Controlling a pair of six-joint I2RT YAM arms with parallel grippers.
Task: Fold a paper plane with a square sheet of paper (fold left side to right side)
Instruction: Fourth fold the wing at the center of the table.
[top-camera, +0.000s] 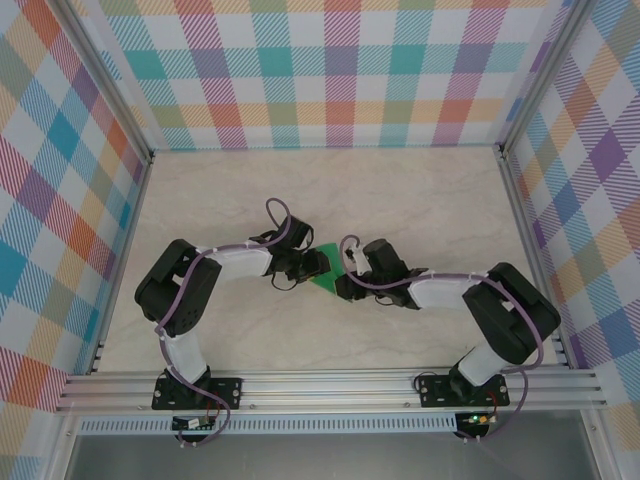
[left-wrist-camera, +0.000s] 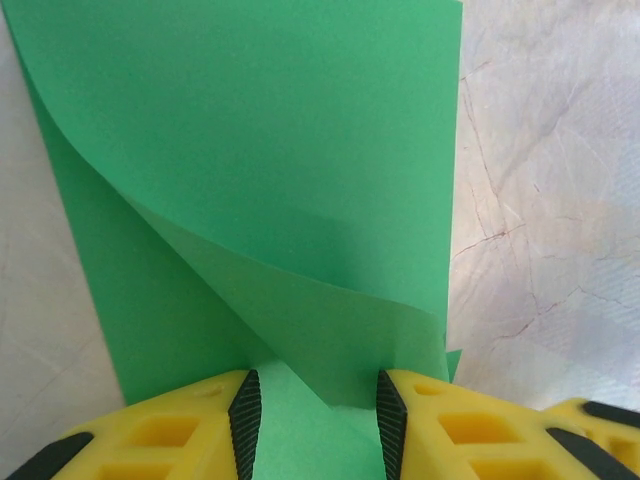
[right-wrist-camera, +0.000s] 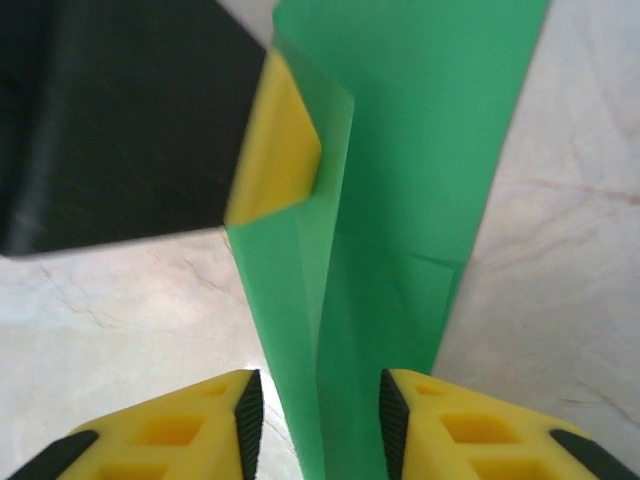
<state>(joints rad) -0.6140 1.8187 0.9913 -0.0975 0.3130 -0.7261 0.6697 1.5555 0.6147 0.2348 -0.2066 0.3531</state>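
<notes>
The green sheet of paper (top-camera: 325, 275) lies folded in layers on the table's middle, between the two grippers. In the left wrist view the paper (left-wrist-camera: 280, 150) has a loose flap curling up over its lower layer. My left gripper (left-wrist-camera: 317, 400) is open, its jaws apart with the paper lying between them. In the right wrist view the paper (right-wrist-camera: 420, 150) is a narrow creased strip running away from my right gripper (right-wrist-camera: 317, 400), which is open astride its near end. The left gripper's yellow fingertip (right-wrist-camera: 275, 150) touches the strip's far left edge. I cannot make out a paper plane shape.
The pale marble tabletop (top-camera: 230, 200) is boxed in by plaid walls (top-camera: 320, 70) at the back and both sides. An aluminium rail (top-camera: 330, 390) runs along the near edge by the arm bases. The left gripper (top-camera: 308, 266) and right gripper (top-camera: 346, 279) nearly meet over the paper.
</notes>
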